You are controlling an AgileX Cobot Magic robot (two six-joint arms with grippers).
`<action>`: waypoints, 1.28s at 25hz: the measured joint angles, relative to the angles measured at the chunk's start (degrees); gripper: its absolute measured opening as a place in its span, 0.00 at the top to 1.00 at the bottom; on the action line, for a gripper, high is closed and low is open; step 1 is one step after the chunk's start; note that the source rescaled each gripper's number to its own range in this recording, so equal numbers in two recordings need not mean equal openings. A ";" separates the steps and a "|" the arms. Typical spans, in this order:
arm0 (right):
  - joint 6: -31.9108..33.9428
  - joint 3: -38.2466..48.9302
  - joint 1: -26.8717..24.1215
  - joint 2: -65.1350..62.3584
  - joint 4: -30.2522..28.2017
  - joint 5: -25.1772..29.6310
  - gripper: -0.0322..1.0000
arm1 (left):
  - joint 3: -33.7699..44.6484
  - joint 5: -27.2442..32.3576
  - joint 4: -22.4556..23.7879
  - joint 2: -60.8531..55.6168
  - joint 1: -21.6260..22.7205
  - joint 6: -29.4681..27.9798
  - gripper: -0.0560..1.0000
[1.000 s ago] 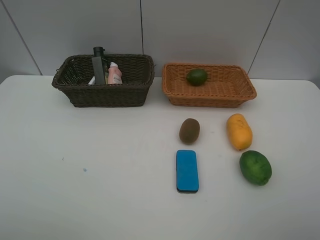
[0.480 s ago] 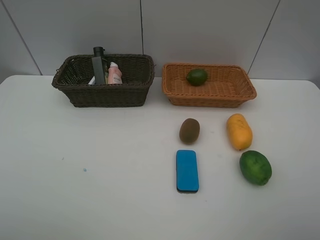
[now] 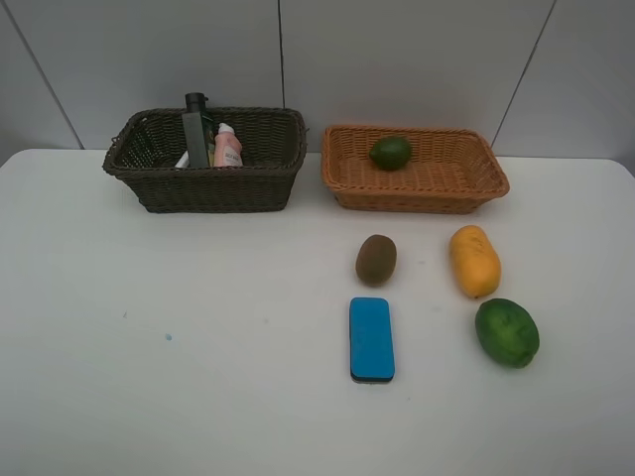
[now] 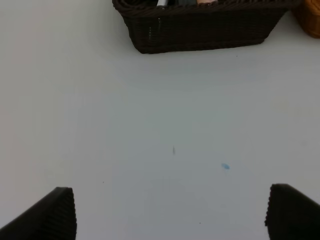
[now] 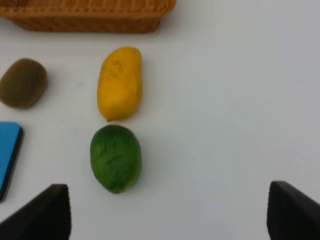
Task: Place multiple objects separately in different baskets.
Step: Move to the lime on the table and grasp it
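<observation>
Wrist views alone showed the left gripper (image 4: 175, 220) and right gripper (image 5: 170, 215), both gaping and empty. Overhead, the pump bottle (image 3: 195, 131), pink bottle (image 3: 227, 147) and half-hidden tube (image 3: 183, 159) stood in the dark basket (image 3: 203, 186). A green fruit (image 3: 391, 153) lay in the tan basket (image 3: 417, 190). The kiwi (image 3: 376, 260), mango (image 3: 474, 261), eraser (image 3: 371, 339) and second fruit (image 3: 506, 332) lay toward the table (image 3: 149, 347)'s right edge.

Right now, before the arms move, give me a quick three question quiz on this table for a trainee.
1. True or false: the kiwi lies inside the tan basket.
2. What lies in the tan basket? A the kiwi, B a green fruit, C nothing.
3. How many things lie loose on the table, outside both baskets?

Key
1. False: it lies on the table in front of that basket.
2. B.
3. Four: kiwi, mango, eraser and a second green fruit.
</observation>
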 joint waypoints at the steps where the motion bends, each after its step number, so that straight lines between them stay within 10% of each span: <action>1: 0.06 -0.89 0.00 2.66 0.37 0.44 0.00 | 0.00 0.00 0.00 0.00 0.00 0.00 0.06; 12: 0.11 -7.31 0.26 36.10 2.88 -0.15 0.00 | 0.00 0.00 0.00 0.00 0.00 0.01 0.06; 32: 6.49 -7.70 14.14 67.75 2.43 -18.43 0.00 | 0.00 0.00 0.00 0.00 0.00 0.01 0.06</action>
